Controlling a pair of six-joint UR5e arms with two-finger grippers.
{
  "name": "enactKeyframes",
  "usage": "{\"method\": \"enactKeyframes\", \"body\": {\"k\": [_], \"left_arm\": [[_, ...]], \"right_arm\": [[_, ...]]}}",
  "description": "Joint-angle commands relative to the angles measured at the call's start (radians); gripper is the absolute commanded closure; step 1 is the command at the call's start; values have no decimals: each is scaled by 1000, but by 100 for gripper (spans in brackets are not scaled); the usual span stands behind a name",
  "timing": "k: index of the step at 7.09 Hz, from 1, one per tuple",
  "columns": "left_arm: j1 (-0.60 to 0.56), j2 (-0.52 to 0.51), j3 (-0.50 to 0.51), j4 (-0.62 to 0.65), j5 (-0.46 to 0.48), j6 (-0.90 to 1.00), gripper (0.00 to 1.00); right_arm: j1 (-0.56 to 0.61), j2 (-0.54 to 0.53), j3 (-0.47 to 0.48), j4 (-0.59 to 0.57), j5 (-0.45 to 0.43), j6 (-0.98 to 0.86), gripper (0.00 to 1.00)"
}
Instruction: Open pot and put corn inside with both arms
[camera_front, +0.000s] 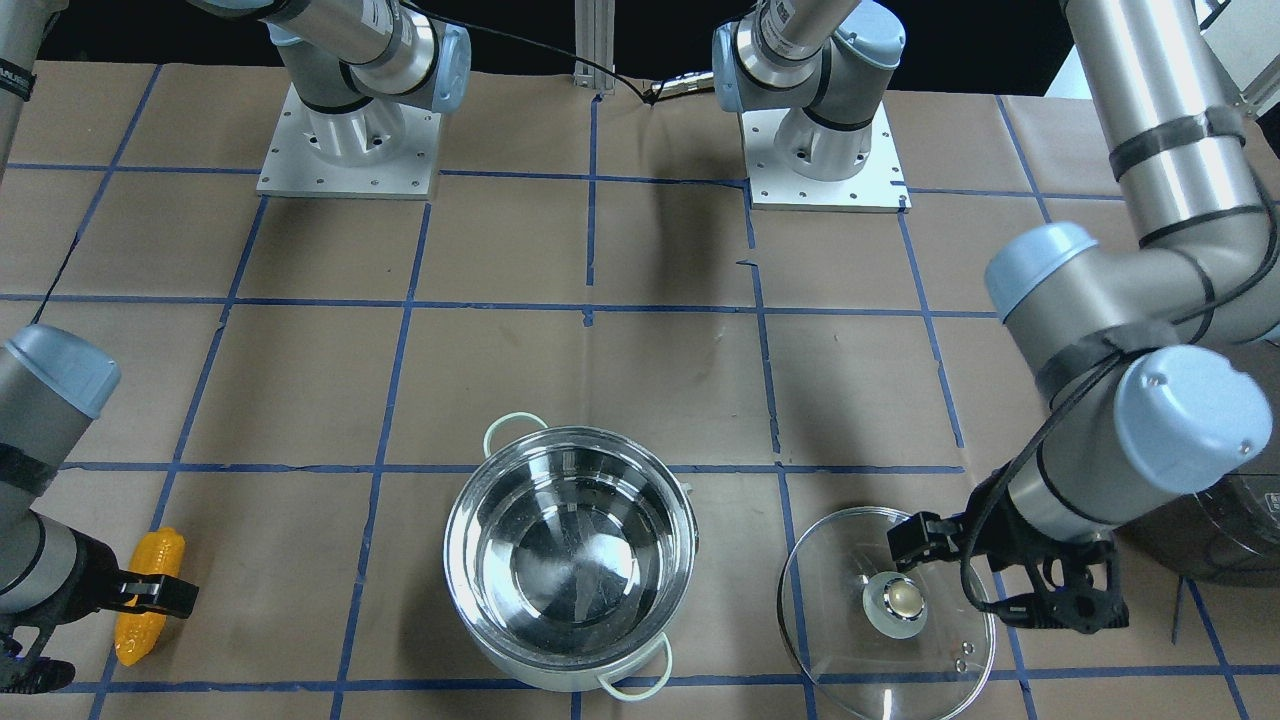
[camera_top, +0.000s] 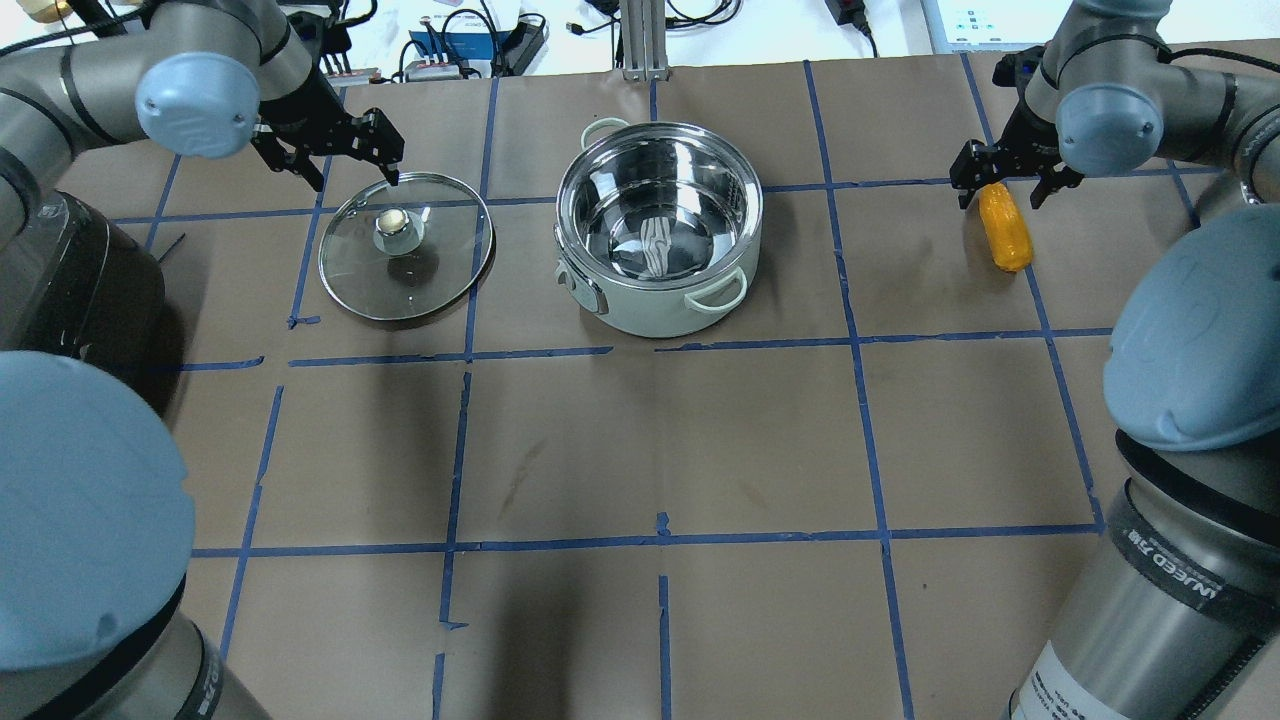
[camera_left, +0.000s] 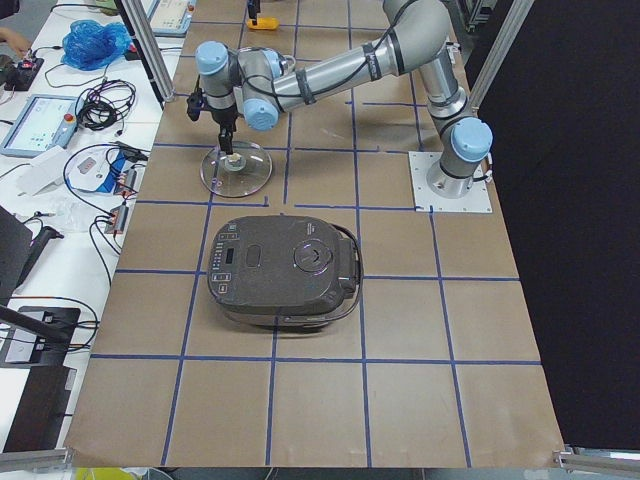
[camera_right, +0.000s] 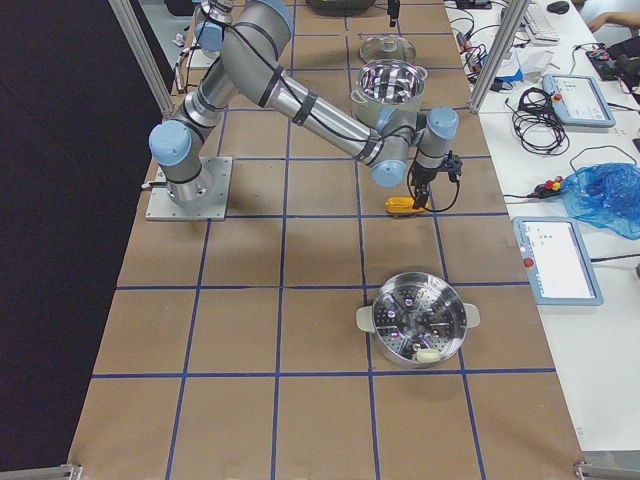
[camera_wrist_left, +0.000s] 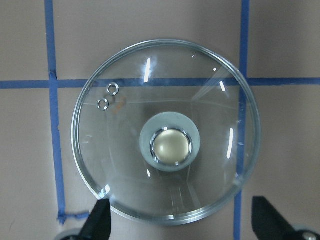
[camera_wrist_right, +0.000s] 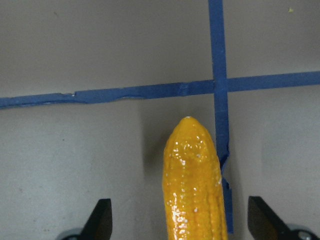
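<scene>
The pot (camera_top: 660, 230) stands open and empty at the table's far middle in the top view, but at the near middle in the front view (camera_front: 570, 560). Its glass lid (camera_top: 405, 245) lies flat on the table to its left, knob up (camera_wrist_left: 172, 145). My left gripper (camera_top: 350, 175) is open and empty, hovering over the lid's far edge (camera_front: 1000, 585); its fingers (camera_wrist_left: 100, 220) are apart from the lid. The corn (camera_top: 1005, 235) lies on the table at the far right (camera_front: 148, 595). My right gripper (camera_top: 1005, 190) is open, its fingers (camera_wrist_right: 100, 220) on either side of the corn's end (camera_wrist_right: 195, 185).
A dark rice cooker (camera_left: 285, 272) sits at the table's left end near my left arm (camera_top: 70, 270). A second steel pot with a steamer insert (camera_right: 420, 330) stands towards the right end. Blue tape lines grid the brown paper table (camera_top: 660, 450).
</scene>
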Motion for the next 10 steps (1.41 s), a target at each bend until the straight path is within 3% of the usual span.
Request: {"method": "enactKeyframes", "body": {"k": [1, 3, 4, 5, 7, 9, 10], "left_arm": [[-19, 205, 6, -223, 11, -11, 0], [-97, 327, 6, -324, 39, -11, 0], [-114, 316, -15, -325, 36, -14, 0], [-123, 343, -31, -383, 39, 0, 0], [-119, 314, -29, -382, 29, -14, 0], [-105, 338, -37, -391, 40, 3, 0], [-103, 338, -45, -390, 29, 3, 0]], "right_arm": [[-17, 4, 39, -37, 2, -39, 37], [-17, -4, 19, -2, -6, -51, 81], [-17, -34, -1, 6, -14, -52, 91], [-14, -65, -43, 91, -14, -52, 91], [90, -204, -97, 251, 0, -22, 91], [258, -237, -108, 244, 2, 98, 91], [366, -193, -151, 241, -12, 147, 91]]}}
